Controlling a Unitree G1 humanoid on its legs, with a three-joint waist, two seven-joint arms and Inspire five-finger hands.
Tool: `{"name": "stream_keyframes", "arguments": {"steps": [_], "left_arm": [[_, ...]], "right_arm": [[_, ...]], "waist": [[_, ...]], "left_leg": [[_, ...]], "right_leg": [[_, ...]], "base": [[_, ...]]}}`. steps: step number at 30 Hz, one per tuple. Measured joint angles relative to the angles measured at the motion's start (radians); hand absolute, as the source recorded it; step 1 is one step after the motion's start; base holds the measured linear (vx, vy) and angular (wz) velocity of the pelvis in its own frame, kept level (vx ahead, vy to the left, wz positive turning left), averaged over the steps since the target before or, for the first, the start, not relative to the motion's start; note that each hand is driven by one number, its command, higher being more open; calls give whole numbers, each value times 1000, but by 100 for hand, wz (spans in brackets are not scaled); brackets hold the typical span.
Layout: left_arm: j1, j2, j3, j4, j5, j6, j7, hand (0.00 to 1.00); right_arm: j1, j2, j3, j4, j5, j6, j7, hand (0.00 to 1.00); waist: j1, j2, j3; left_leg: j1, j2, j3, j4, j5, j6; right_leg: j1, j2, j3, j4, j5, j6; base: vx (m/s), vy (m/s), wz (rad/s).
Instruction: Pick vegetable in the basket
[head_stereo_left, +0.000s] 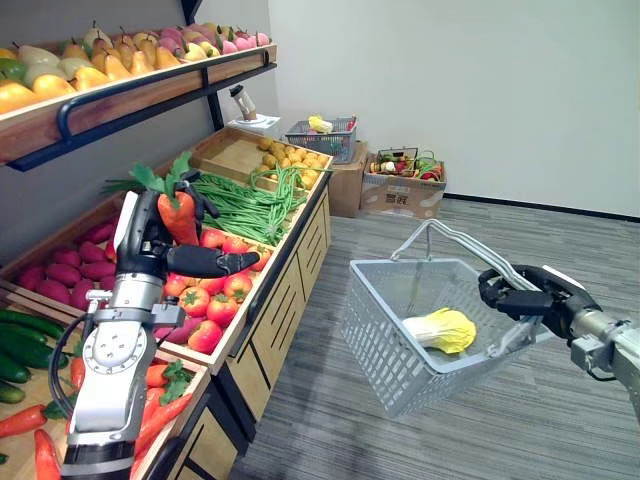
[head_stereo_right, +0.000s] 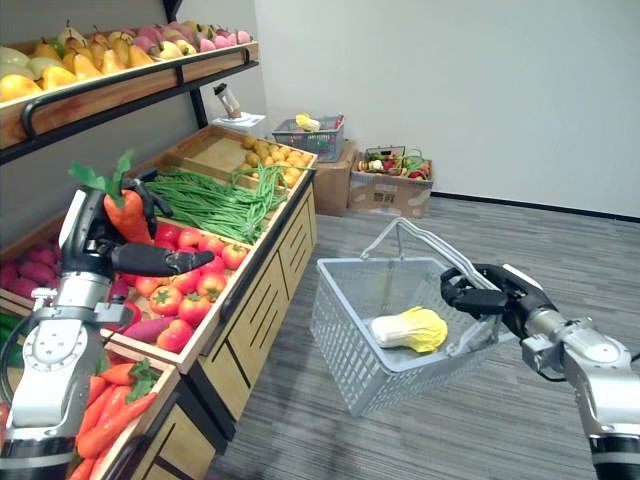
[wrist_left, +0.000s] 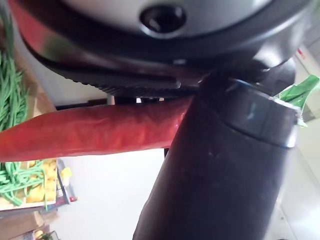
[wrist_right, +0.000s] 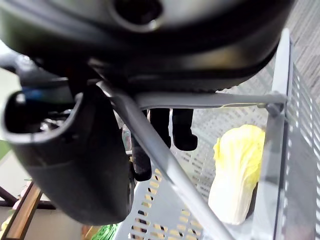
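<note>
My left hand is raised over the tomato bin and is shut on an orange carrot with green leaves; in the left wrist view the carrot lies across the palm. My right hand is curled round the handle of a grey plastic basket, which hangs above the floor to the right of the stand. In the basket lies a yellow-white cabbage, and the right wrist view shows that cabbage under the handle.
The wooden stand holds tomatoes, green beans, carrots and cucumbers; a shelf of fruit hangs above. A second basket and cardboard boxes stand at the far wall.
</note>
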Motion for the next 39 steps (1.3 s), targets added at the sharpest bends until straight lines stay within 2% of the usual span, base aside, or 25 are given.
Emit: {"name": "stream_keyframes", "arguments": {"steps": [6, 10, 15, 22, 25, 29, 35, 39], "left_arm": [[-46, 6, -80, -30, 76, -8, -23, 0], [-59, 7, -139, -74, 112, -31, -51, 0], [-88, 7, -255, -77, 192, -70, -70, 0], [-98, 6, -398, -73, 314, -74, -76, 0], [-145, 5, -483, -32, 349, -70, -81, 0], [-172, 2, -504, 13, 372, -60, -97, 0], [-171, -1, -596, 69, 424, -64, -155, 0], [-169, -5, -607, 77, 426, -74, -165, 0]], "right_arm": [[-104, 0, 73, -10, -1, 6, -1, 0], [-149, 0, 151, -77, 1, 6, 29, 0], [-179, 37, 237, -107, 14, 6, 76, 0], [-199, 63, 324, -127, 68, 7, 102, 0], [-212, 76, 370, -149, 67, 7, 112, 0], [-232, 85, 384, -156, 67, 7, 112, 0], [-257, 85, 384, -171, 68, 7, 97, 0], [-257, 85, 385, -171, 65, 8, 96, 0]], "waist": [[4, 7, -15], [4, 12, -20], [5, 7, -37], [2, 5, -41], [0, 2, -43], [-9, -1, -45], [-13, -12, -47], [-16, -16, -47]], "left_leg": [[6, 2, -15, 1, 3, -4], [9, 3, -15, 6, 3, -5], [10, 2, -15, 6, 4, -5], [18, 2, -2, -2, 4, -5], [20, 1, 5, -4, 4, -5], [21, 0, 8, -5, 4, -5], [25, 0, 17, -8, 4, -5], [31, 1, 39, -10, 3, -5]], "right_leg": [[13, 2, -17, 0, 0, -1], [13, 2, -17, 0, -1, -1], [13, 2, -17, 0, -1, -1], [12, 5, -4, 0, -1, -1], [9, 7, 4, 0, 0, -1], [6, 7, 9, 0, 1, -1], [4, 11, 19, 0, 3, -1], [-3, 15, 38, 0, 7, -1]], "base": [[-38, -6, 7], [-20, 1, 0], [-13, 8, 0], [-20, 18, -5], [-18, 17, -6], [-29, 25, -4], [-36, 22, -5], [-52, 22, -15]]}}
